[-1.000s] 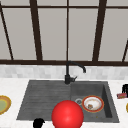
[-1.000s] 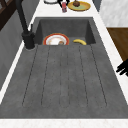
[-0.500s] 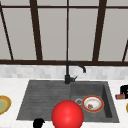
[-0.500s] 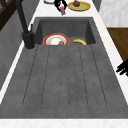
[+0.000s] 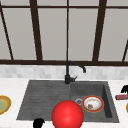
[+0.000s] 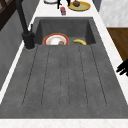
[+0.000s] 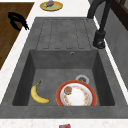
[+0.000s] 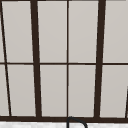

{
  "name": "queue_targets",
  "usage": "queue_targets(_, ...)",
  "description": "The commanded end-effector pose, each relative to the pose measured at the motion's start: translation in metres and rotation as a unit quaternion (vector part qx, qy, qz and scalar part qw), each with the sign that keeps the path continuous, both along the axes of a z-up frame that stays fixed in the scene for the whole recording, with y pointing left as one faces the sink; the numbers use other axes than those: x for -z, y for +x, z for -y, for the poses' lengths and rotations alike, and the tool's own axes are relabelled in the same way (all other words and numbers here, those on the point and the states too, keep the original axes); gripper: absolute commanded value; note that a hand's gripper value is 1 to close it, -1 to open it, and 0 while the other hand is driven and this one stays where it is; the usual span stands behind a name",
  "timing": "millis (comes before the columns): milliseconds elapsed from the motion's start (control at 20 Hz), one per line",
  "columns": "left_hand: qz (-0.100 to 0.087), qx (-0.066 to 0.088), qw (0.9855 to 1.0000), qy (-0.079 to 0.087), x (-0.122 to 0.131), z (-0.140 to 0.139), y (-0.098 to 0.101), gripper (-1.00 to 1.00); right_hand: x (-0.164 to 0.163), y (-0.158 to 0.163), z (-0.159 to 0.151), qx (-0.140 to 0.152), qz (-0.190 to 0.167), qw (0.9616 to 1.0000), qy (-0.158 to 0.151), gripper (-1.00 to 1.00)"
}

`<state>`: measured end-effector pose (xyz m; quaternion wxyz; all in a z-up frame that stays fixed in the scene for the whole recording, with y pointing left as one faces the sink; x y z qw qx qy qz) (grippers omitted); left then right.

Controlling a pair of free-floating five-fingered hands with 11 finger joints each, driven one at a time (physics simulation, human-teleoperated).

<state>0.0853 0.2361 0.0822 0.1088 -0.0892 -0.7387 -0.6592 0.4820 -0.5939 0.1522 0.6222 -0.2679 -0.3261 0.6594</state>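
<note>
My left robot hand [image 5: 38,123] sits at the bottom edge of the front view, left of centre. The right side view gives me its shape best: there it is at the upper left [image 7: 17,20], over the wooden floor [image 7: 10,37] just off the counter [image 7: 15,57]. Its fingers are loosely bent and released, with nothing in them. In the left side view it pokes in at the right edge [image 6: 122,68], fingers pointing toward the ribbed drainboard [image 6: 65,77].

My right robot hand [image 5: 125,88] is a dark sliver at the right edge of the front view, and I cannot tell how its fingers are set. Just below it lies a small red object [image 5: 121,97] on the white counter, its long axis running left to right across the frame. In the left side view the same object [image 6: 63,10] is at the top, its long axis running up and down the frame. A corner of it sits at the bottom edge of the right side view [image 7: 65,126].

The side views give me a curved yellow banana [image 7: 38,93] on the floor of the dark, speckled, stone-like sink [image 7: 25,75]. It lies beside a round white plate [image 7: 76,96] with a red patterned rim. The front view adds a smooth, glossy red sphere [image 5: 67,115] low at centre and a black arched faucet [image 5: 68,72] behind the sink. A yellow dish [image 5: 3,104] shows at the left edge. The upper view gives pale window panes [image 8: 52,32] in dark frames.
</note>
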Motion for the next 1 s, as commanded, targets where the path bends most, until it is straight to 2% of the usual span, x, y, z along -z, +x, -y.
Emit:
queue_targets(0, 0.000, 0.000, 1.0000, 0.000, 0.000, 0.000, 0.000, 0.00, -0.031, 0.000, 0.000, 0.004, 0.001, 1.0000, 0.008, -1.00)
queue_targets(250, 0.000, 0.000, 1.0000, 0.000, 0.000, 0.000, 0.000, 0.00, -0.070, 0.003, 0.010, 0.017, -0.006, 0.9998, -0.001, -1.00)
queue_targets(450, 0.000, 0.000, 1.0000, 0.000, 0.000, 0.000, 0.000, 0.00, -0.103, 0.001, 0.032, 0.008, -0.011, 0.9999, 0.008, -1.00)
queue_targets(950, 0.001, 0.000, 1.0000, 0.000, 0.000, 0.000, 0.000, 0.00, -0.167, -0.038, 0.089, 0.000, -0.001, 0.9997, 0.023, -1.00)
